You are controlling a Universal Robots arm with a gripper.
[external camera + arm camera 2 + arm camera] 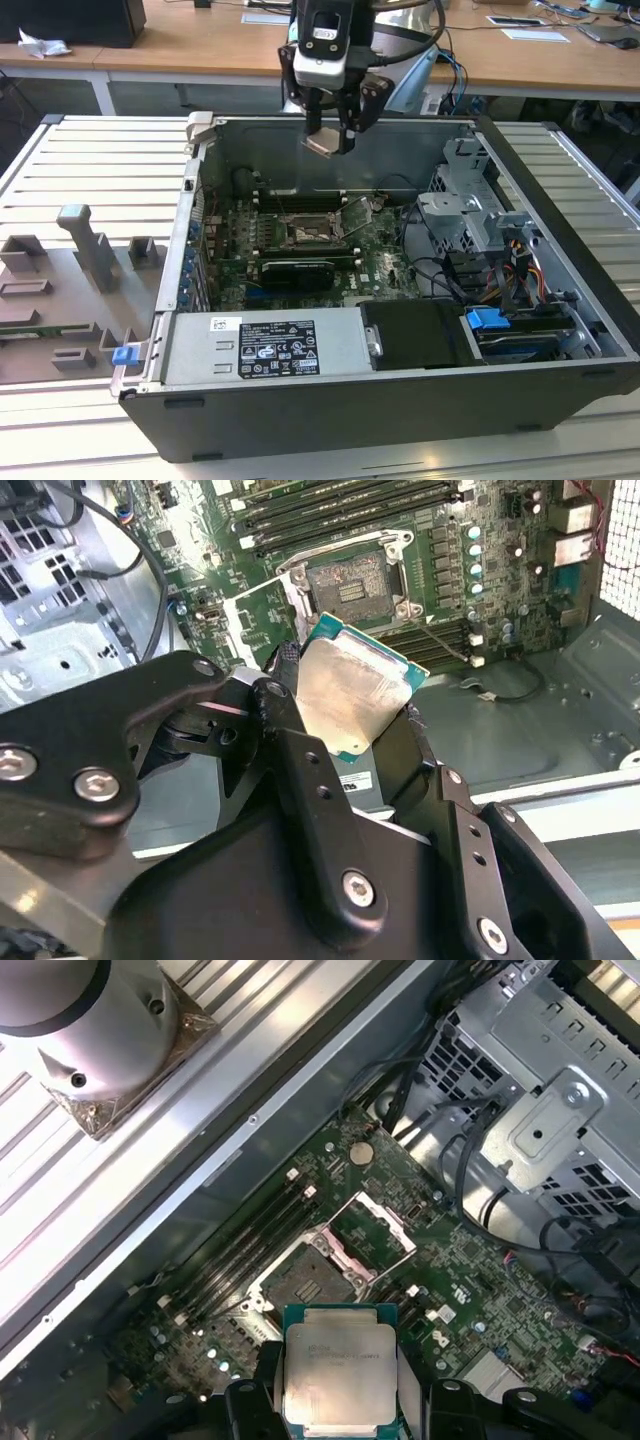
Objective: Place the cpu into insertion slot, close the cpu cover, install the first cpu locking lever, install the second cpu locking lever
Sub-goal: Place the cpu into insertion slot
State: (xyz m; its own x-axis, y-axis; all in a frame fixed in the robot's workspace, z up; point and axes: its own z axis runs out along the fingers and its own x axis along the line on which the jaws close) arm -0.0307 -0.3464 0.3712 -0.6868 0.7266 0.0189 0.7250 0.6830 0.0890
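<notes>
Claw (348, 695) grips cpu (338, 1375): pale silvery face, green rim, tilted.

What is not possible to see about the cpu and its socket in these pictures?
- cpu underside: turned away in both wrist views.
- cpu side edges: first wrist view, partly covered by the jaws of the gripper.
- insertion slot pins: exterior view, too small.

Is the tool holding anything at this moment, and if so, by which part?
Yes. The tool holds the cpu, pinched by two opposite side edges, with its pale face left bare.
</notes>
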